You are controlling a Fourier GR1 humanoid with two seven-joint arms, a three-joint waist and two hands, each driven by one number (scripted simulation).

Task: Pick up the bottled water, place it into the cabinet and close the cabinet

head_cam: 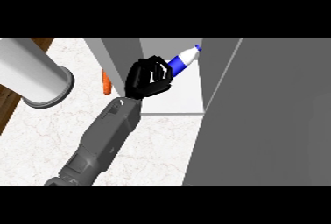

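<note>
Item: bottled water [184,59], upper centre of frame, tilted inside open cabinet [174,98], fingers [158,70] of one hand [149,78] clamped round its lower body.

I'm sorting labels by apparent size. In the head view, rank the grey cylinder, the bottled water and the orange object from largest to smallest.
1. Grey cylinder, largest, though it seems nearer the camera.
2. Bottled water, partly hidden by the hand.
3. Orange object, only a sliver showing.
</note>
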